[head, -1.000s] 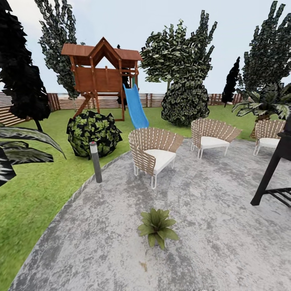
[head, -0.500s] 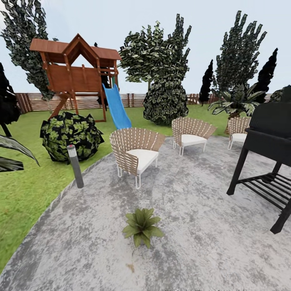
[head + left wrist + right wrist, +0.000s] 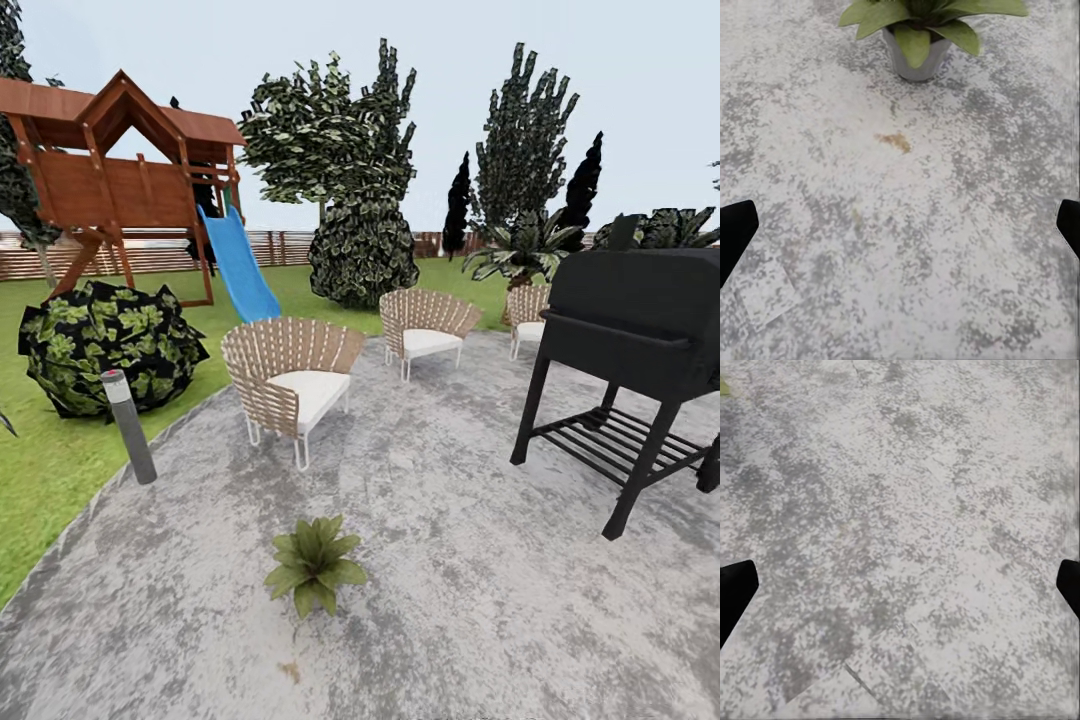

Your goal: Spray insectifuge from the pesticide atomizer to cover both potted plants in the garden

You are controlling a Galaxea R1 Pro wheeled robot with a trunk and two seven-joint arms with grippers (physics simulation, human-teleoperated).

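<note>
Ahead of left pincer (image 3: 900, 225): potted plant (image 3: 916, 30).

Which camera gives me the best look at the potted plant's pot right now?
The left wrist view: the potted plant sits close, its grey pot plain under the leaves. The head view shows the whole rosette on the patio, pot hidden. The right wrist view offers just a green sliver at one corner.

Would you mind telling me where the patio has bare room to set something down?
The widest bare paving lies between the potted plant, the nearest chair and the grill. Another patch runs from the bollard light to the plant. It is crowded along the far rim, where the chairs stand.
</note>
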